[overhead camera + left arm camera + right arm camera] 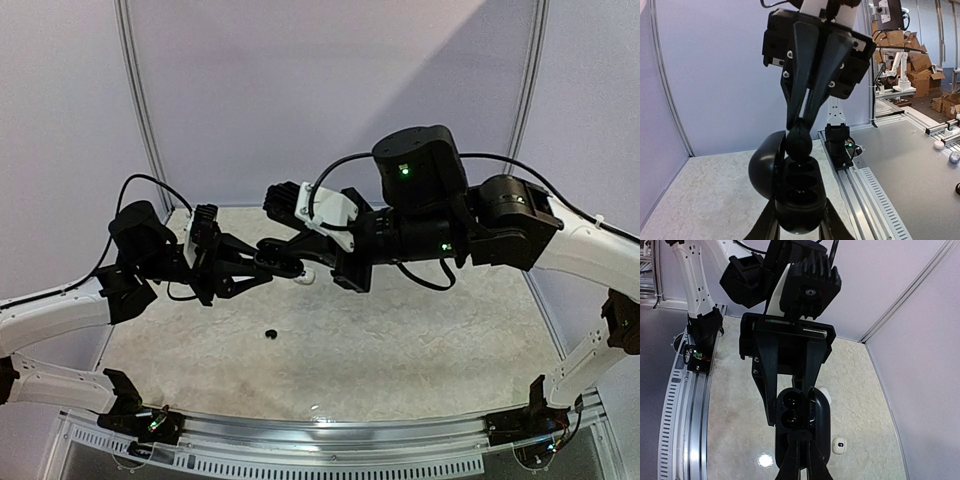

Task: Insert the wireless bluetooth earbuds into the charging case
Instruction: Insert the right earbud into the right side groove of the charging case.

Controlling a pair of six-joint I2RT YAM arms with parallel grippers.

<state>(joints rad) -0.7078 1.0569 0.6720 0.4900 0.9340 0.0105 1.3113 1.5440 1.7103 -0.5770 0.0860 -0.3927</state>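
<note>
My left gripper (799, 216) is shut on the base of a black charging case (799, 197) and holds it above the table. The lid (766, 167) hangs open to the side and the sockets face my right gripper. My right gripper (800, 131) is shut on a black rounded earbud (800, 143), which touches the case's far socket. In the right wrist view my fingertips (796, 441) cover that socket, and the other two hollows (791, 407) look empty. In the top view both grippers meet in mid-air, left (262, 262) and right (292, 262). Another black earbud (270, 333) lies on the table.
A white rounded object (306, 276) lies on the table below the grippers and also shows behind the lid in the right wrist view (824, 392). A small white piece with a dark dot (839, 445) lies on the mat beside it. The enclosure walls stand close to the left and at the back.
</note>
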